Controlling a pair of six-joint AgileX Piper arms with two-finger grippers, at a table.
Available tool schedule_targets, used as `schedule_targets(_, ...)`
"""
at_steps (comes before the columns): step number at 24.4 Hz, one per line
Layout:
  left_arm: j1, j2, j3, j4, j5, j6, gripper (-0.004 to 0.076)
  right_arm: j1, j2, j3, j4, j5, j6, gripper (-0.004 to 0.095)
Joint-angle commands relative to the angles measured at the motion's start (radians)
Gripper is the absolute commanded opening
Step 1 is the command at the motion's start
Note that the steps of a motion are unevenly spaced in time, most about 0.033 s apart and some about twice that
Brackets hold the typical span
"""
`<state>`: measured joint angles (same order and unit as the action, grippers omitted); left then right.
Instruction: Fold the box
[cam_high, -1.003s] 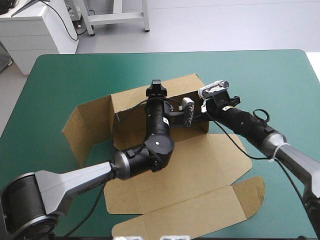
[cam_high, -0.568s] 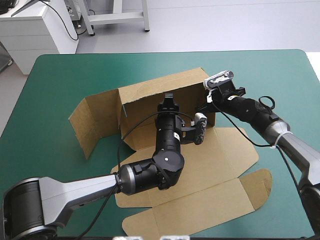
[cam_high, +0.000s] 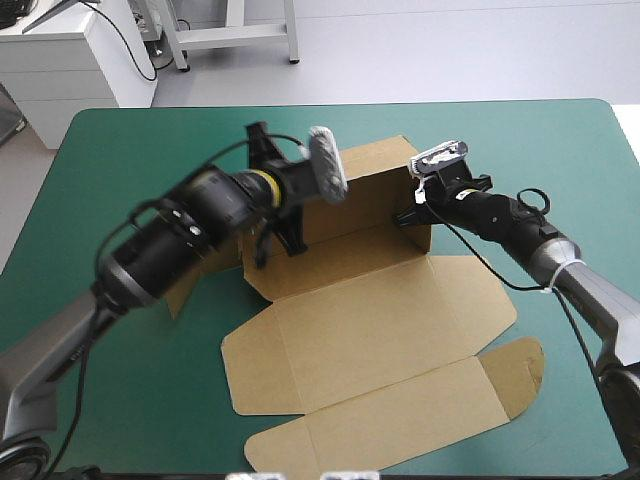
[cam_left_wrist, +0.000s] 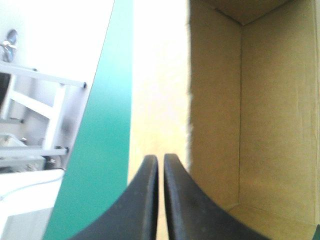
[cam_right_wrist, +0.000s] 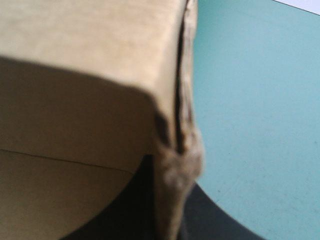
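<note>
Left end effector (cam_left_wrist: 160, 162): black fingers (cam_left_wrist: 142, 200) together apart from a hairline slit, with nothing clamped between them. It is raised over the left part of the box. The wrist view looks along the top edge of an upright wall, with the pale outer face right ahead of the fingers and the brown inner face and an inside corner beside it. The arm is blurred in the high view.

Box (cam_high: 380, 330): middle of the teal-green table (cam_high: 520, 150) and partly formed. The back wall stands upright and runs left to right. A left side panel is also up but mostly hidden behind the left arm. The remaining panels lie flat on the cover toward the near edge, with loose flaps splayed at the right and at the near-left corner.

Right end effector (cam_high: 412, 214): clamped on the right end of the back wall, at its upright corner. The wrist view shows the doubled board edge pinched between the black fingers, with bare teal-green cover just beside it. The arm comes in from the right, low over the table.
</note>
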<state>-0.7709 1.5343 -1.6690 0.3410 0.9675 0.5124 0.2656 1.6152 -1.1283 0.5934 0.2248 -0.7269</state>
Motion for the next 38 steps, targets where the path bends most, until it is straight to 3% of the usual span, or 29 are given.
schedule_targets(1,0.196,-0.054,-0.111,-0.235,-0.004,0.067,0.0015,-0.028,-0.027,-0.026,-0.026,0.008,0.012,-0.0013)
schedule_targets(7,0.664,-0.067,-0.102,-0.614,0.005,0.069,-0.0008,-0.034,-0.027,-0.026,-0.193,0.057,0.162,-0.0013)
schedule_targets(10,0.826,-0.082,-0.028,-0.713,0.013,0.084,-0.0008,-0.034,-0.027,-0.041,-0.283,0.092,0.274,-0.0013)
schedule_targets(15,1.067,-0.158,0.187,-0.939,-0.022,0.220,-0.0008,-0.034,-0.027,-0.170,-0.463,0.277,0.500,-0.0013)
schedule_targets(19,1.203,-0.174,0.303,-1.077,-0.040,0.240,-0.0008,-0.034,-0.027,-0.258,-0.494,0.434,0.556,-0.0013)
schedule_targets(27,1.222,-0.174,0.319,-1.120,-0.048,0.243,-0.0008,-0.030,-0.008,-0.529,-0.504,0.739,0.672,-0.0006)
schedule_targets(32,1.222,-0.174,0.319,-1.120,-0.058,0.243,-0.0008,-0.030,0.039,-0.656,-0.509,1.007,0.698,0.0003)
schedule_targets(38,1.222,-0.174,0.319,-1.120,-0.064,0.243,-0.0008,-0.030,0.001,-0.611,-0.431,1.023,0.733,0.0003)
